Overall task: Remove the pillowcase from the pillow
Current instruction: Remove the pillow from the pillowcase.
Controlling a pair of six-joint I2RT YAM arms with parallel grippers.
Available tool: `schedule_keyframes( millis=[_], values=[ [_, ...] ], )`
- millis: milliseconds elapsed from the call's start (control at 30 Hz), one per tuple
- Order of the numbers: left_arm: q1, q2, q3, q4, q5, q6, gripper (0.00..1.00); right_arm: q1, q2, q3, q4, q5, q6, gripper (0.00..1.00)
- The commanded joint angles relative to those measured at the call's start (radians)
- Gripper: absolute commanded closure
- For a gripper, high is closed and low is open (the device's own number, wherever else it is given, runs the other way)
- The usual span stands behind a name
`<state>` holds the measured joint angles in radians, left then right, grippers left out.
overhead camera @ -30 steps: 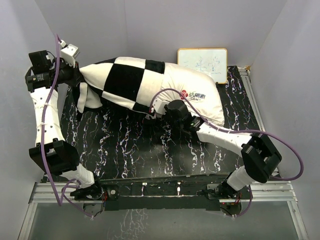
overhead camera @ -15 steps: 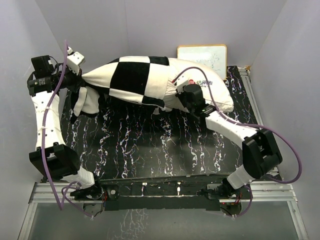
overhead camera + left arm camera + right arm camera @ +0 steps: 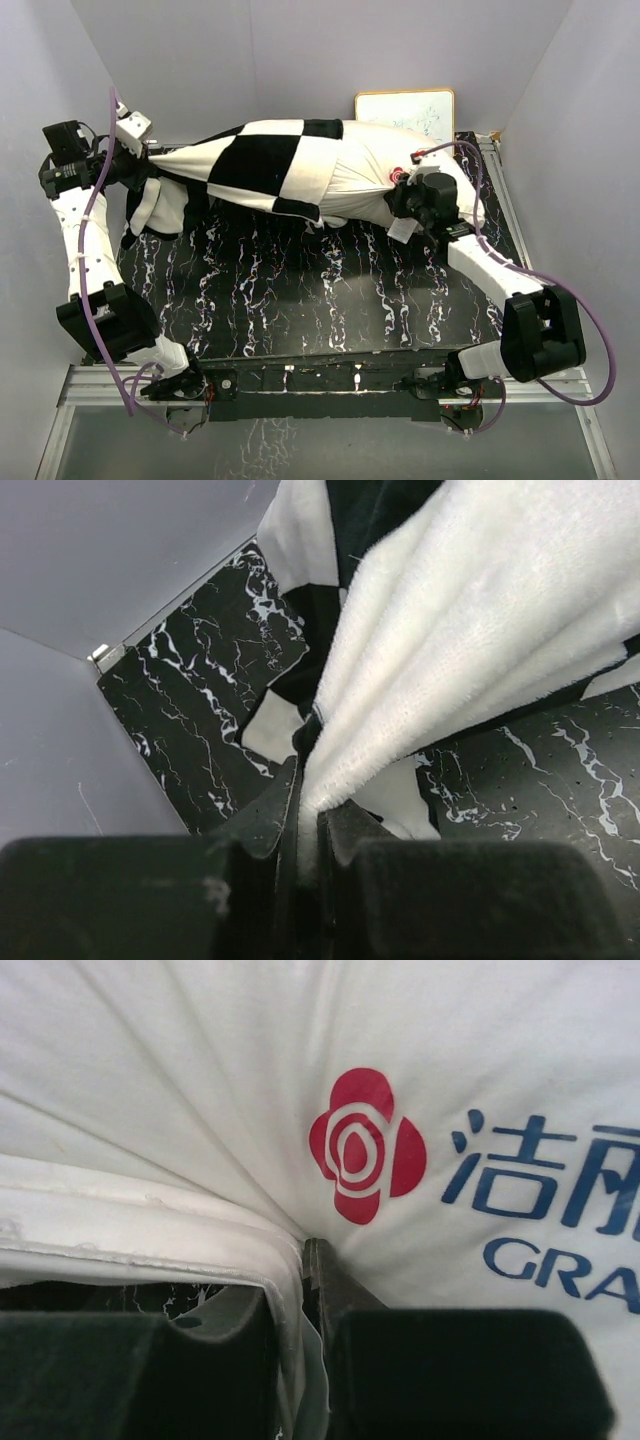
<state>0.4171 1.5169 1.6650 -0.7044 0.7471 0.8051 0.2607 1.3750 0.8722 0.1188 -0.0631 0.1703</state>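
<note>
My left tool (image 3: pixel 308 790) is clamped on a gathered fold of the checkered pillowcase (image 3: pixel 262 160) at 10 o'clock. My right tool (image 3: pixel 305 1260) pinches the white pillow (image 3: pixel 365 175) beside its red logo (image 3: pixel 365 1145) at 2 o'clock. Both stretch across the far side of the black marbled surface (image 3: pixel 300 290). The pillow hides the lower part of a whiteboard (image 3: pixel 405 108) at 1 o'clock.

Printed on the pillow (image 3: pixel 200 1080): a red flower logo (image 3: pixel 365 1148), then blue Chinese characters (image 3: pixel 530 1185), first one 洁, second cut off by the frame edge. Underneath, blue capitals (image 3: pixel 560 1265) reading "GRA", rest out of frame. Faint scribbles on the whiteboard (image 3: pixel 404 112), unreadable.
</note>
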Motion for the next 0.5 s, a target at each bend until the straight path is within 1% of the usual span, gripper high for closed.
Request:
schedule_keyframes(
  millis=[0,67,233,300,467],
  values=[
    [0.149,-0.005,0.023,0.312,-0.299,0.072,1.00,-0.253,-0.036,-0.095,-0.144,0.347,0.135,0.91],
    [0.173,0.032,0.052,0.349,-0.320,0.053,1.00,-0.319,-0.055,-0.123,-0.140,0.325,0.173,0.92],
    [0.211,0.147,0.229,0.343,-0.335,-0.018,1.00,-0.357,-0.094,-0.151,-0.142,0.329,0.226,0.92],
    [0.212,0.174,0.267,0.355,-0.342,-0.032,1.00,-0.392,-0.105,-0.160,-0.142,0.302,0.275,0.92],
    [0.211,0.226,0.333,0.400,-0.372,-0.048,1.00,-0.435,-0.125,-0.168,-0.156,0.276,0.343,0.92]
  ],
)
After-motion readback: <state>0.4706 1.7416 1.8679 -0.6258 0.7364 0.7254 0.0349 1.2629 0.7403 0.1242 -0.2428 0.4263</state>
